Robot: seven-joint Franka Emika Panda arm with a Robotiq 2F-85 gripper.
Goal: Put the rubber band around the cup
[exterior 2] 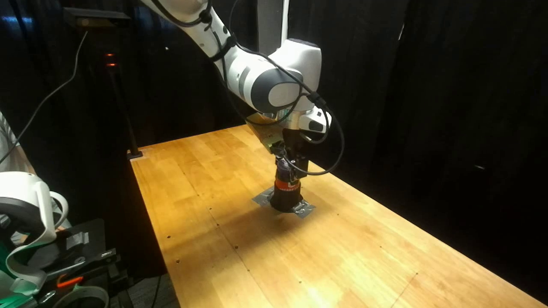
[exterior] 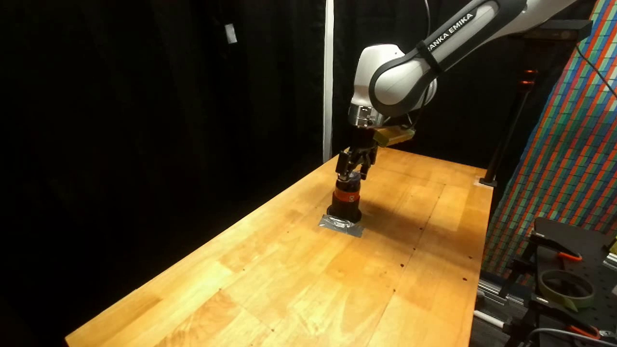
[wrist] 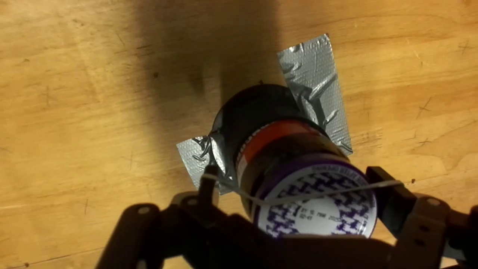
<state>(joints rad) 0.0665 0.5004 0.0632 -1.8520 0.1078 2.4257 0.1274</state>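
Your gripper (wrist: 293, 179) points down above a wooden table (wrist: 93, 67), its two fingers (wrist: 394, 205) spread well apart. A thin, pale rubber band (wrist: 321, 194) stretches from one fingertip to the other, bending partway along its length. The cup (wrist: 304, 177), a short, jar-like cylinder, stands upright just below your gripper. In the wrist view, its round lid (wrist: 321, 213), patterned in purple and white with small printed characters near the centre, shows between your fingers, closer to the one on the right of that view. The band passes across the lid there; you cannot tell from this angle whether the two touch. Below the lid, the cup has a dark body with an orange label (wrist: 278, 136), and it rises out of a round black base (wrist: 257, 106). Strips of silver tape (wrist: 317, 74) lie on two sides of the base, reaching onto the table. In both exterior views, the mostly white arm (exterior: 393, 91) reaches down so that your fingertips are close to the cup's top; whether a finger presses against it is too dark to make out. The band is too fine to pick out in those views.
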